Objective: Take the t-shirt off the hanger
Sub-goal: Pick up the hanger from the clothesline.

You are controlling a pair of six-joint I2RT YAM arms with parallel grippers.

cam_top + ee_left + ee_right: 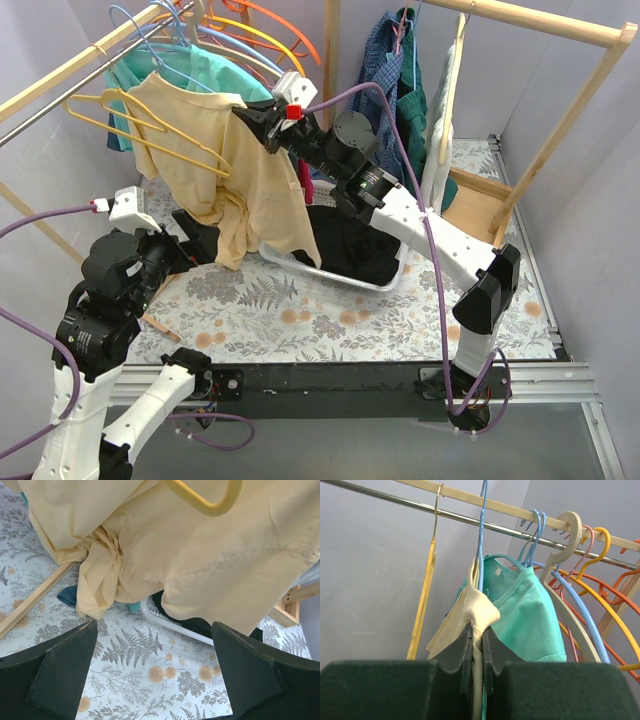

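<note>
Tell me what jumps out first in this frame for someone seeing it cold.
A pale yellow t-shirt hangs bunched on its blue hanger at upper left, and the right claw is shut on a fold of its fabric high up. Beneath the shirt the left claw stands wide open over the floral tablecloth, near a white basket of dark clothes.

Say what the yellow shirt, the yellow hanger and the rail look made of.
Shirt: soft matte cloth, likely cotton; it drapes and creases.
Hanger: smooth, slightly glossy yellow, probably plastic or coated wire.
Rail: shiny grey metal rod, with a highlight along it.
</note>
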